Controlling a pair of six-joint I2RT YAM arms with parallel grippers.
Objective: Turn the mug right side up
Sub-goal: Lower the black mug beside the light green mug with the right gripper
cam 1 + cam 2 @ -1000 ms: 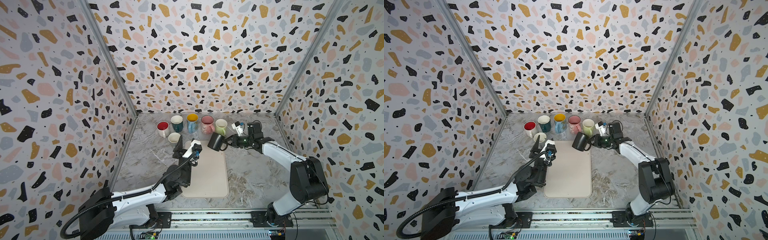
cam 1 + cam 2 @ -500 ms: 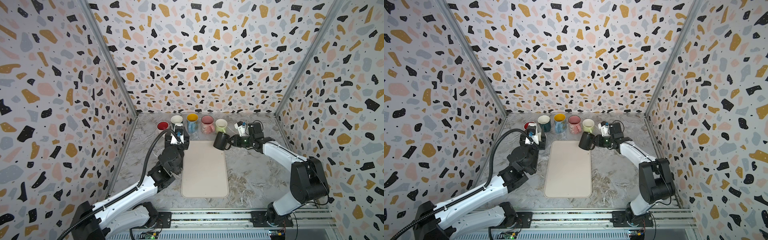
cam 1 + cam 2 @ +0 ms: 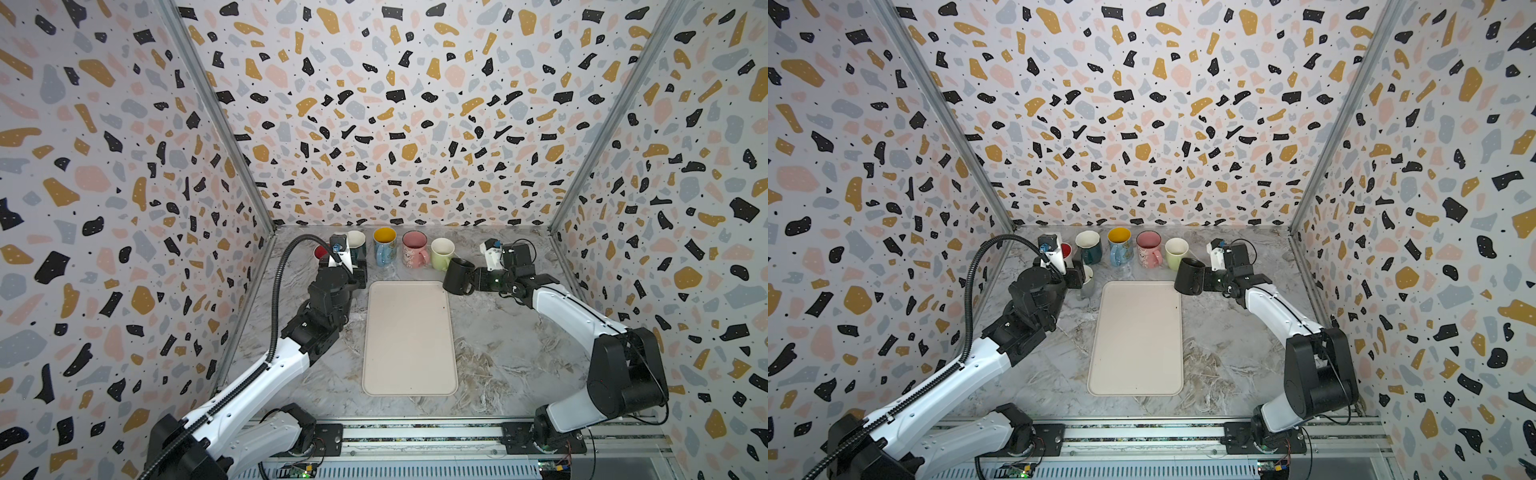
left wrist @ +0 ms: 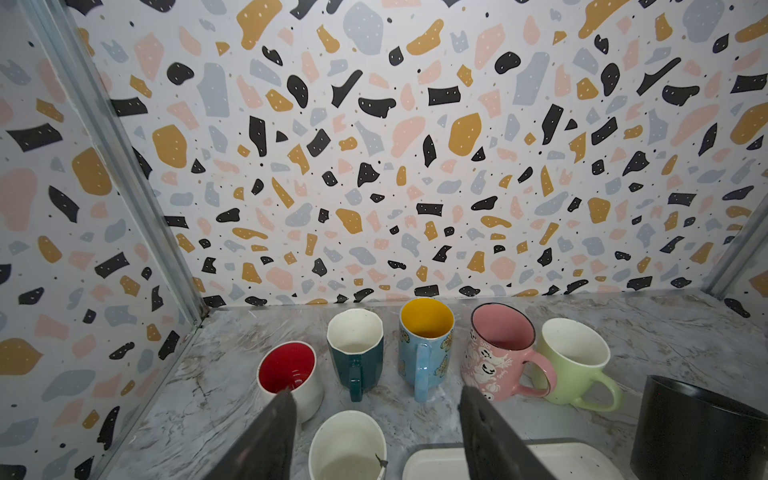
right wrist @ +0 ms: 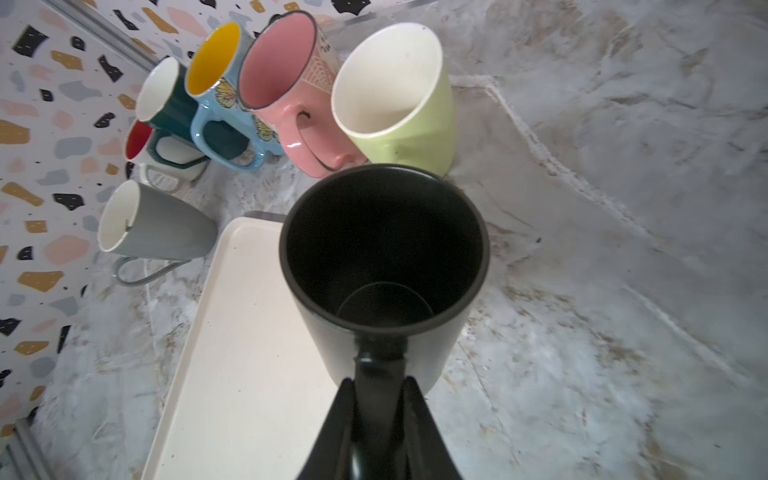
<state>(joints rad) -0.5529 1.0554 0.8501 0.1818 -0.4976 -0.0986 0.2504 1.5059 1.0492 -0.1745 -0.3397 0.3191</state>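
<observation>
Right gripper (image 5: 380, 399), jaws narrow, pinches the handle of the black mug (image 3: 456, 275). The mug is ahead of it, mouth up, nearly upright, near the table's (image 3: 498, 332) back edge, beside the tray (image 3: 409, 340).

Both top views are looking down from high above the front rail (image 3: 415, 432), facing the back wall (image 3: 395, 124) and taking in the whole marble table (image 3: 498, 340) from well back. The left wrist camera is sitting well above the table, looking almost level at the row of mugs (image 4: 426, 345). The right wrist camera is peering steeply down, very near, into the black mug (image 5: 382, 249). Both wrist views are sharing the row of mugs, the tray (image 5: 232, 353) corner and the black mug.
</observation>
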